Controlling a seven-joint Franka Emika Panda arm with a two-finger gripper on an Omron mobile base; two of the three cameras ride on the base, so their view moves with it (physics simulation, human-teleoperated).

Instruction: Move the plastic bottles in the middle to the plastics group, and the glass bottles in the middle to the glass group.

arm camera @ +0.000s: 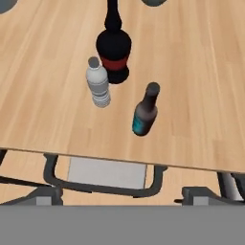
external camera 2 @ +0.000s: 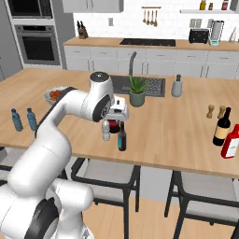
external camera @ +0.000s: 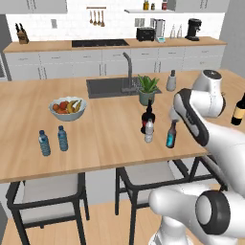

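**Three bottles in the middle of the desk, gripper open above them**

From the left base view I see the desk (external camera: 110, 143) with the clear-whitish water bottle (external camera: 149, 131) standing upright near the front edge, just in front of the squat dark red-labelled bottle (external camera: 148, 117). The slim teal bottle (external camera: 171, 135) stands to their right, just left of my arm. The two blue-tinted bottles (external camera: 53, 140) stand well apart at the left, near the fruit bowl (external camera: 68, 108). The tall wine bottle (external camera: 239, 110) is at the far right.

From the right base view, the gripper (external camera 2: 117, 113) hangs over the middle trio, jaws open and holding nothing. The wine bottle (external camera 2: 221, 127) stands at the right beside a red bottle (external camera 2: 230, 141).

In the hand view I look down on all three: water bottle (arm camera: 98, 83) left, squat bottle (arm camera: 113, 47) touching or just behind it, teal bottle (arm camera: 145, 112) apart to the right.
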